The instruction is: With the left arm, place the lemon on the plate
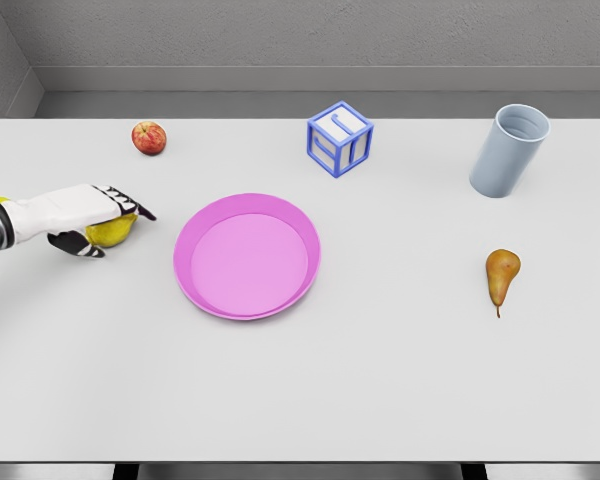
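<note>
Yellow lemon [113,229] sits at the bench's [380,380] left edge, left of the pink plate [247,256], under the open left hand [92,222], fingers extended over it. It looks firm, light and rounded, likely slippery; gripping across its middle seems safest.

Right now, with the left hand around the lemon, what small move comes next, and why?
Probably close the fingers: the left hand has its fingers still open around the lemon, which looks low at the table, left of the empty pink plate.
</note>
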Available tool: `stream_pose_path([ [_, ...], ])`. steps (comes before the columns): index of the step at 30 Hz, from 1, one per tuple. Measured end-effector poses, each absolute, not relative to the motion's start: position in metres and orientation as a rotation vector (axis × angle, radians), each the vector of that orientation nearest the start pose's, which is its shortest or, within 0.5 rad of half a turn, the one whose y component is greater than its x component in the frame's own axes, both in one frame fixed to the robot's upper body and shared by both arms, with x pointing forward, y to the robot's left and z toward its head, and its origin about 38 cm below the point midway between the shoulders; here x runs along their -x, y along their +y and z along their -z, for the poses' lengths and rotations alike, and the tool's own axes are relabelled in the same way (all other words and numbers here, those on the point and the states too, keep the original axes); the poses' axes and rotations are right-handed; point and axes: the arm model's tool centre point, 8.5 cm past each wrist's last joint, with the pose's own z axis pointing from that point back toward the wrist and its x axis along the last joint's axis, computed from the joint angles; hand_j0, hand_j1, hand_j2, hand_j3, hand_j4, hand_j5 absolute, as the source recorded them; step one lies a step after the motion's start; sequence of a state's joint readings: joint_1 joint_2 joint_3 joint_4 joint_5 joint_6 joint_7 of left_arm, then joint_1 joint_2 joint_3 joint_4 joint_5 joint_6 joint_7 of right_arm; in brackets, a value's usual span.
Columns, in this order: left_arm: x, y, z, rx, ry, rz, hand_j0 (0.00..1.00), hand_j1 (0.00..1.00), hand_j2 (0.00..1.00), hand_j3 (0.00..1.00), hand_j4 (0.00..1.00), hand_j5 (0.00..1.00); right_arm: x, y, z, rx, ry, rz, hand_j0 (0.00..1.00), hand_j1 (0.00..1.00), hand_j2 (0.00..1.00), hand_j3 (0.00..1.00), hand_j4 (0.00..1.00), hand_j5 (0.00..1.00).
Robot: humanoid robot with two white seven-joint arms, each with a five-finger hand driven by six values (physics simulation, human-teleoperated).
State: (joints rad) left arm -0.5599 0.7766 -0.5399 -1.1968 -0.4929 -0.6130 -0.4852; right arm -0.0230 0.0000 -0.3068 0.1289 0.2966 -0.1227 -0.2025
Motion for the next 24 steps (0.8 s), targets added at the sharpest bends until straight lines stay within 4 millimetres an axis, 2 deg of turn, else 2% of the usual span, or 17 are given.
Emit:
stream_pose_path([
  [4,-0.4438,0.3680,-0.1507,-0.430,-1.209,1.931,0.83,0.83,0.83,0.83,0.83,0.83,0.0150,-0.2750,0.2565,0.252,-0.022,0.013,1.00,1.00,1.00,1.00,1.00,1.00],
  [8,-0.4435,0.3685,-0.1491,-0.430,-1.200,1.935,0.69,0.69,0.69,0.69,0.69,0.69,0.0150,-0.2750,0.2565,0.252,-0.022,0.013,1.00,1.00,1.00,1.00,1.00,1.00],
  [13,-0.4428,0.3676,-0.1467,-0.423,-1.195,1.940,0.60,0.60,0.60,0.60,0.60,0.60,0.0150,-0.2750,0.2565,0.252,-0.022,0.013,1.00,1.00,1.00,1.00,1.00,1.00],
  [24,-0.4462,0.3648,-0.1523,-0.429,-1.208,1.943,0.60,0.60,0.60,0.60,0.60,0.60,0.0150,-0.2750,0.2565,0.252,-0.022,0.013,1.00,1.00,1.00,1.00,1.00,1.00],
])
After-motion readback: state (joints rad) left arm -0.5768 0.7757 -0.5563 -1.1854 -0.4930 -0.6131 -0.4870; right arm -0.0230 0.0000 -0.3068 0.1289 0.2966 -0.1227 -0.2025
